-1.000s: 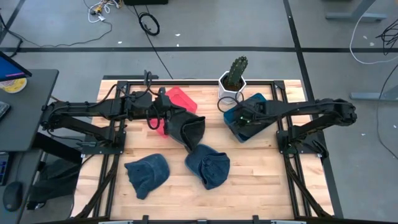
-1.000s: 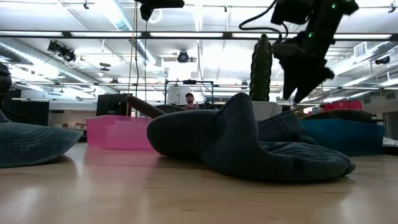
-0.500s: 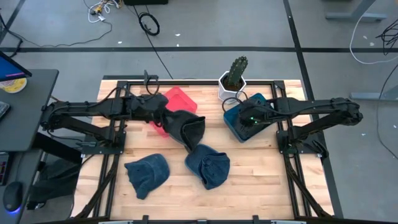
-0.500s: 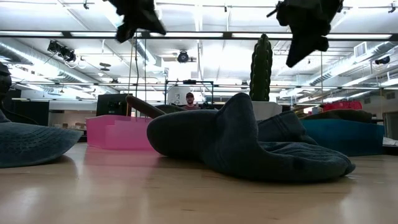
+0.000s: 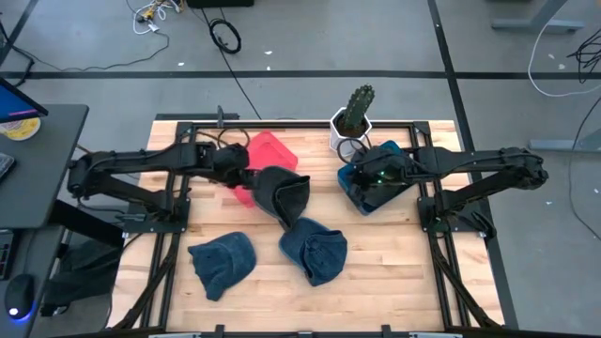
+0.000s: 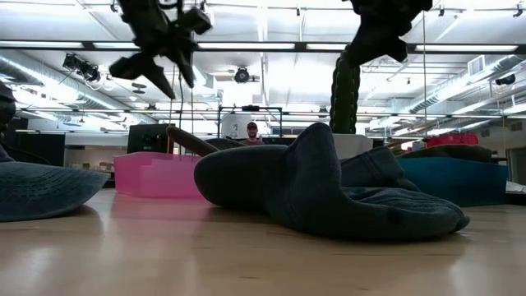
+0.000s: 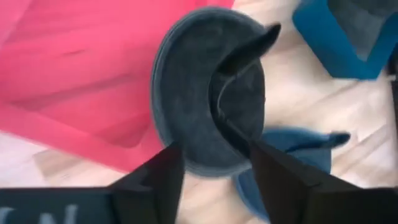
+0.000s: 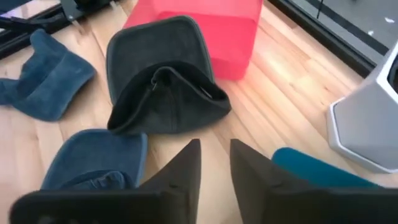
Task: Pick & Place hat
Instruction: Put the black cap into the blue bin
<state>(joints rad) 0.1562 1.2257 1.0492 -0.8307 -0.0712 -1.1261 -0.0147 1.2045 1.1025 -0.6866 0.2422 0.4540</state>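
A dark grey hat (image 5: 282,192) lies on the table, its far edge against the red bin (image 5: 268,150); it also shows in the left wrist view (image 7: 205,106) and the right wrist view (image 8: 161,93). Two blue hats (image 5: 223,261) (image 5: 315,249) lie nearer the front. My left gripper (image 5: 235,172) hangs open and empty above the red bin's left side, left of the dark hat (image 7: 214,168). My right gripper (image 5: 357,178) is open and empty, high above the blue bin (image 5: 364,203), which holds a dark hat (image 7: 364,12).
A cactus in a white pot (image 5: 352,122) stands at the back between the bins. The blue hats fill the middle of the low view (image 6: 329,189) and its left edge (image 6: 33,189). A person shows in the room far behind the table.
My left gripper has drawn back from the dark hat toward the table's left edge and come lower. My right gripper has gone up above the blue bin. The hats have stayed where they were.
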